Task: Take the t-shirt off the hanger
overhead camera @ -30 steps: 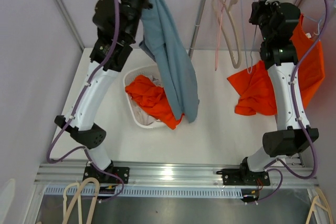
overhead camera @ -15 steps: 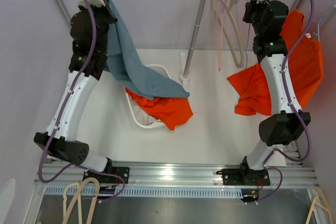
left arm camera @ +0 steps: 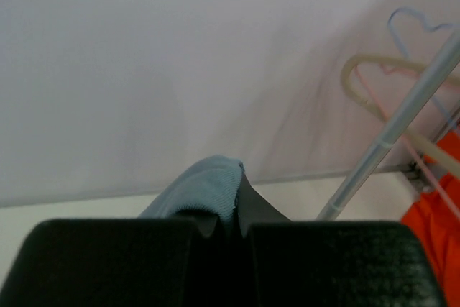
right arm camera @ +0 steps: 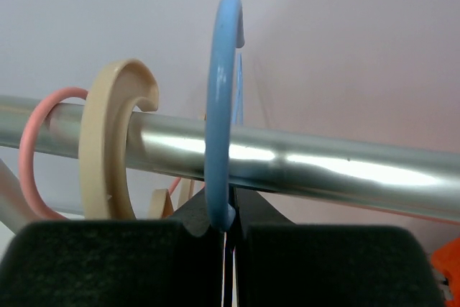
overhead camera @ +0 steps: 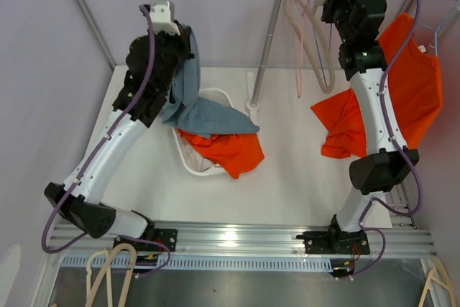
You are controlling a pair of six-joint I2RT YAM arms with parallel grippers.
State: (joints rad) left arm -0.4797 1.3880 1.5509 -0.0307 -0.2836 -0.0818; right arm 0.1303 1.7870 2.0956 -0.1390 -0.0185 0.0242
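Observation:
My left gripper [overhead camera: 188,42] is shut on a fold of the grey-blue t-shirt [overhead camera: 210,117] and holds it up. The shirt's lower part lies over the white laundry basket [overhead camera: 180,152]. In the left wrist view the cloth [left arm camera: 208,185] bulges out between the closed fingers of this gripper [left arm camera: 230,224]. My right gripper [overhead camera: 332,6] is up at the metal rail [right arm camera: 323,167]. It [right arm camera: 230,224] is shut on the hook of a blue hanger [right arm camera: 219,106] that is held up off the rail.
An orange shirt [overhead camera: 231,150] lies in the basket. Another orange shirt [overhead camera: 410,84] hangs from the rail at the right. A beige hanger [right arm camera: 108,141] and a pink hanger [right arm camera: 32,156] hang beside the blue one. The rail's upright post [overhead camera: 264,41] stands to the right of the basket.
My left arm lowered, so more of the grey-blue t-shirt lies on the basket. My right gripper moved left along the rail.

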